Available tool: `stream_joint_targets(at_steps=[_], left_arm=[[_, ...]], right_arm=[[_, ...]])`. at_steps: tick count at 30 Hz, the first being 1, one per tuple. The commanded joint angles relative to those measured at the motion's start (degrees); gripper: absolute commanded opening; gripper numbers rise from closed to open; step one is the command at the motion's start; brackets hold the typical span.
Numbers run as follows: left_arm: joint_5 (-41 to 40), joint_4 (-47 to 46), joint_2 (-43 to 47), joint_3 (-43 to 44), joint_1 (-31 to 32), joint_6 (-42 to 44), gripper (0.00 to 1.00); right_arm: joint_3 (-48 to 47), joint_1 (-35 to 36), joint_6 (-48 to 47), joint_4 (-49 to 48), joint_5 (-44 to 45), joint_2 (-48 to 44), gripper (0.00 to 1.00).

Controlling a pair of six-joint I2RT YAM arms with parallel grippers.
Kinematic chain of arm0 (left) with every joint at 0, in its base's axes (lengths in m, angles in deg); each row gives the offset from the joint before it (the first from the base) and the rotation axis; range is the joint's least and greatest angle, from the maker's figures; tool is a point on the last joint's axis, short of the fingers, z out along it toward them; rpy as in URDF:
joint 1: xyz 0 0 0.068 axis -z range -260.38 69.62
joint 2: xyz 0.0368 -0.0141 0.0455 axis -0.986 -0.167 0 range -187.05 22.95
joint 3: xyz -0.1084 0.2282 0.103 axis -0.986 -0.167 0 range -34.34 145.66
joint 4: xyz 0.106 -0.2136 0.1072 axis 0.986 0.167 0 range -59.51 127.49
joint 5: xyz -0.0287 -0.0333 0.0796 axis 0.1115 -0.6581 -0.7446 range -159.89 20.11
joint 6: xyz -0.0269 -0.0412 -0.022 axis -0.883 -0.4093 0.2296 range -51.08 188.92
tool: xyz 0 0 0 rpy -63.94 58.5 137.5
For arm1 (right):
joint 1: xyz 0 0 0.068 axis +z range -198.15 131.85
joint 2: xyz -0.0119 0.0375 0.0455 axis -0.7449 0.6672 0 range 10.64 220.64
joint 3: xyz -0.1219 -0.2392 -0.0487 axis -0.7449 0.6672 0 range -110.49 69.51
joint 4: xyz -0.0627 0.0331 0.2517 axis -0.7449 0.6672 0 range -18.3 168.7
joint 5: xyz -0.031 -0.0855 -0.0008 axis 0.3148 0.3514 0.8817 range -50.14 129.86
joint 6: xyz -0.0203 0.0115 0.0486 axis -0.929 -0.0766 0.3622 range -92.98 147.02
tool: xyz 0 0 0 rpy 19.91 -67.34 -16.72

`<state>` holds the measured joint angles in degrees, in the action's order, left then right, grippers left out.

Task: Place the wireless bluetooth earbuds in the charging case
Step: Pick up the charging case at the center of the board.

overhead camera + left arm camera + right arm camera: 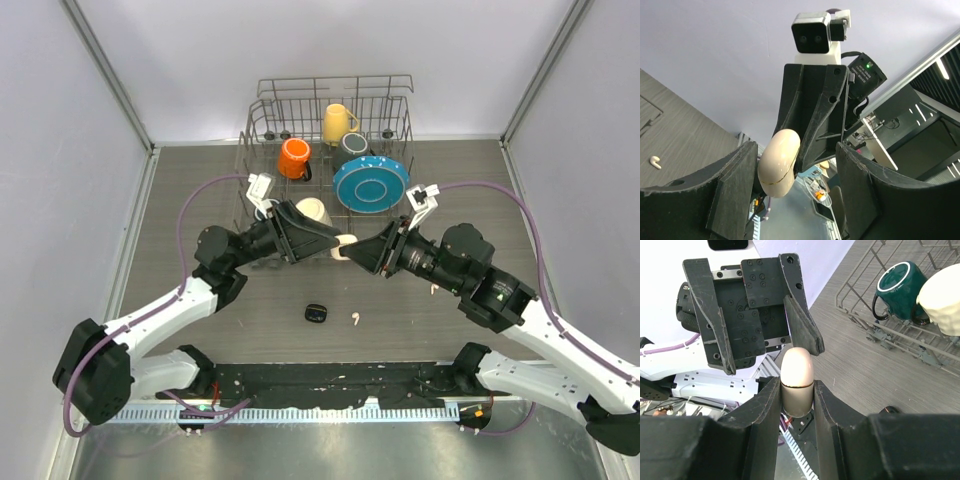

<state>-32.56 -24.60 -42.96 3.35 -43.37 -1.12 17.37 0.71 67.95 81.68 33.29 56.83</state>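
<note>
Right wrist view | right gripper (796,390) pinches the cream charging case (797,371) | left gripper (771,357) faces it, jaws spread around its rounded end, not touching | white earbud (355,319) lies on the table (460,175), well apart | risk: smooth shell may twist or slip if squeezed off-centre.

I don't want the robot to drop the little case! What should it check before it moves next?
1. Grip: right gripper shut on the cream charging case: ok.
2. Second hold: left gripper touching the case: cannot tell; its jaws stand wider than the case.
3. Lid open for earbuds: not ok, the seam is shut.
4. Next piece: white earbud lying loose on the table: ok.
5. The small black thing beside it is an earbud: not ok, it is too wide and boxy.
</note>
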Motion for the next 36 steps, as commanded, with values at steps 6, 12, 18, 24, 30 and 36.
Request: stream_joint_targets(at_steps=[6, 12, 18, 24, 30, 36], left_arm=[[1.09, 6.82, 2.27, 0.98, 1.66, 6.40, 0.66], [1.17, 8.60, 2.72, 1.86, 2.01, 7.64, 0.56], [0.82, 8.07, 2.10, 2.91, 2.88, 8.69, 0.43], [1.17, 7.46, 1.31, 3.79, 3.50, 9.22, 0.17], [0.30, 7.01, 1.13, 3.88, 4.12, 9.83, 0.34], [-0.93, 6.84, 1.40, 3.70, 4.21, 10.36, 0.50]], right_arm=[[0.28, -0.35, 1.26, -6.28, 1.91, -2.34, 0.01], [0.72, -0.35, 1.87, -6.90, 1.47, -2.16, 0.01], [1.51, -0.26, 2.49, -7.34, 1.21, -2.16, 0.01], [1.78, -0.26, 3.11, -7.34, 0.94, -1.99, 0.01], [1.87, -0.34, 3.46, -6.55, 0.94, -1.11, 0.01], [1.78, -0.35, 3.55, -6.29, 0.86, -0.67, 0.01]])
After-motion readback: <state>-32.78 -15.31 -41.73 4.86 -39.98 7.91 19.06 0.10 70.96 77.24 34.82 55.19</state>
